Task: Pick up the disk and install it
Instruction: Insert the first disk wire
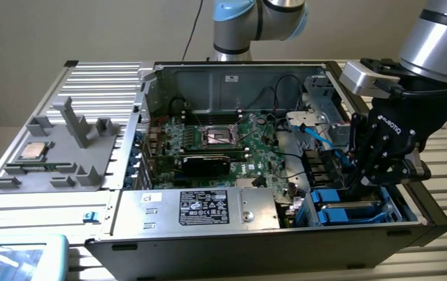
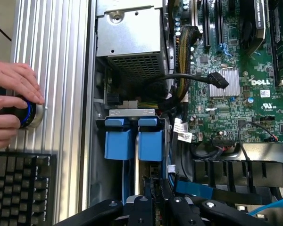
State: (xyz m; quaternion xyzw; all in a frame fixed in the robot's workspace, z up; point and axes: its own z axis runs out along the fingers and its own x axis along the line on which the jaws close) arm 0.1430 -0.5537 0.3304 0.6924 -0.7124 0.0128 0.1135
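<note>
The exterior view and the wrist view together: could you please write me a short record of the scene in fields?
gripper: low over the drive bay, at the exterior view's right
blue carriers: two, side by side in the bay
motherboard: exposed, case open
hands: on a blue-lit knob outside the case
keyboard: next to the knob

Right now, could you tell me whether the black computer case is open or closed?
Open: the black computer case has its side panel off, exposing the green motherboard inside.
</note>
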